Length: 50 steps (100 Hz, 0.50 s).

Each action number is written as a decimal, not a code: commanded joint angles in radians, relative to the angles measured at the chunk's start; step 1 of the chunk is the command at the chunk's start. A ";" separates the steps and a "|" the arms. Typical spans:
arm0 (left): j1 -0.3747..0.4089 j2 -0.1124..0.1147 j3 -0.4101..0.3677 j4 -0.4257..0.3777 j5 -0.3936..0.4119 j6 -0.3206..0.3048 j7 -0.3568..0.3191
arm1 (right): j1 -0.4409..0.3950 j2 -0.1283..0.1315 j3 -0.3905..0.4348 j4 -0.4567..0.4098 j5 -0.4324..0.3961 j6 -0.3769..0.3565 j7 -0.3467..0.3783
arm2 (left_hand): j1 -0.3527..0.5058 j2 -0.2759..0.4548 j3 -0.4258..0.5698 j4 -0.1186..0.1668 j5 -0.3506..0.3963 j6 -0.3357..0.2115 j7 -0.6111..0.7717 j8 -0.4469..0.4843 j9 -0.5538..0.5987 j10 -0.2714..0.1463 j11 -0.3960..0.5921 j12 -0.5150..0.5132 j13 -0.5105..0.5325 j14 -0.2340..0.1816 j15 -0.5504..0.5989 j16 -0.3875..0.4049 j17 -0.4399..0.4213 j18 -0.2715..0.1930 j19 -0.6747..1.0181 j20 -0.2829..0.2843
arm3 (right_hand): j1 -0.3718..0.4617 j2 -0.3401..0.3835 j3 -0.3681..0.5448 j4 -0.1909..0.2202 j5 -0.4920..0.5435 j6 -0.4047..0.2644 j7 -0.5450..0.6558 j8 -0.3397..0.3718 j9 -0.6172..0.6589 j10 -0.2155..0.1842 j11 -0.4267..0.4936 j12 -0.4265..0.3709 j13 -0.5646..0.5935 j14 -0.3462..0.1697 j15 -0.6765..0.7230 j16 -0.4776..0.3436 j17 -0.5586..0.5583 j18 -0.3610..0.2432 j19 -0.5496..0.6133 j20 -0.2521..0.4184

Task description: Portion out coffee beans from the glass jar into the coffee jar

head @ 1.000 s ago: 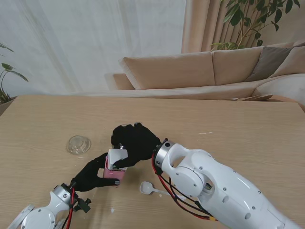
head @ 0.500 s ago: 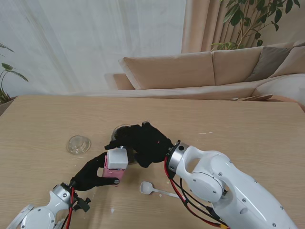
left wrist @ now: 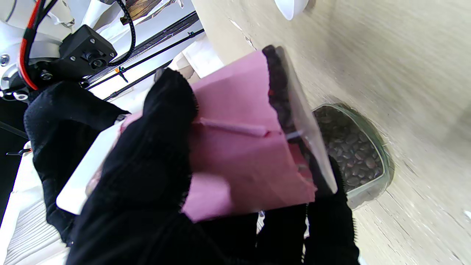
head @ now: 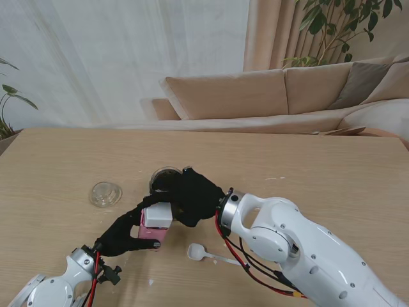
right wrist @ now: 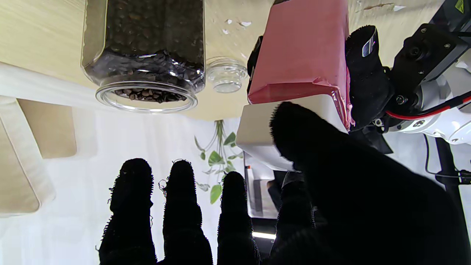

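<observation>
My left hand [head: 124, 233] is shut on the pink coffee jar [head: 153, 233], which it holds above the table with its white lid [head: 157, 215] on top. The black-gloved right hand [head: 192, 195] reaches over that lid, four fingers spread and straight and the thumb [right wrist: 294, 125] resting on the white lid [right wrist: 257, 136]. Just beyond stands the open glass jar [head: 165, 176] of coffee beans, partly hidden by the right hand. In the right wrist view the glass jar [right wrist: 147, 48] sits beside the pink jar [right wrist: 301, 55]. The left wrist view shows the pink jar [left wrist: 239, 154] against my fingers, with the glass jar [left wrist: 353, 154] behind.
A round glass lid [head: 105, 194] lies to the left of the jars. A white scoop [head: 201, 254] rests on the table near me, under the right forearm. A beige sofa [head: 255, 96] runs behind the table's far edge.
The right hand drew back to the right, off the white lid, then came back over it. The pink jar stays in my left hand's hold.
</observation>
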 commanded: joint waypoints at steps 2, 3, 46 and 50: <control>0.007 -0.004 0.001 -0.009 0.002 -0.001 -0.015 | 0.003 -0.007 -0.007 0.003 0.002 0.005 0.009 | 0.192 0.205 0.162 0.072 0.051 -0.155 0.167 0.080 0.065 -0.101 0.112 0.055 -0.024 -0.015 -0.001 -0.002 0.017 -0.005 0.043 0.007 | -0.063 0.042 -0.053 -0.006 0.048 -0.024 0.070 0.044 -0.011 0.007 0.024 0.027 -0.013 -0.027 0.021 0.011 -0.001 -0.021 0.027 0.013; 0.007 -0.004 0.001 -0.009 0.003 -0.001 -0.014 | 0.003 -0.007 -0.008 0.003 0.003 0.006 0.009 | 0.192 0.206 0.162 0.072 0.051 -0.155 0.167 0.080 0.065 -0.101 0.112 0.055 -0.024 -0.015 0.000 -0.002 0.017 -0.005 0.043 0.007 | -0.072 0.047 -0.060 -0.006 0.054 -0.022 0.076 0.049 -0.010 0.007 0.025 0.029 -0.013 -0.026 0.022 0.012 -0.001 -0.021 0.028 0.014; 0.007 -0.006 0.004 -0.008 0.020 -0.003 0.003 | 0.056 -0.025 -0.078 0.027 0.072 0.136 0.005 | 0.191 0.205 0.156 0.073 0.051 -0.157 0.170 0.082 0.066 -0.100 0.116 0.059 -0.023 -0.013 0.009 0.001 0.019 -0.005 0.057 0.014 | -0.345 0.147 -0.251 0.003 0.290 0.310 0.517 0.422 0.108 0.083 0.067 0.123 0.027 0.012 0.077 0.048 0.026 -0.003 0.090 0.052; 0.007 -0.006 0.004 -0.008 0.020 -0.003 0.002 | 0.060 -0.029 -0.087 0.030 0.076 0.157 -0.002 | 0.191 0.205 0.156 0.074 0.052 -0.158 0.171 0.083 0.066 -0.100 0.116 0.059 -0.022 -0.013 0.009 0.001 0.020 -0.006 0.058 0.015 | -0.372 0.158 -0.263 0.002 0.279 0.352 0.605 0.458 0.120 0.089 0.084 0.131 0.035 0.015 0.087 0.051 0.036 -0.002 0.101 0.053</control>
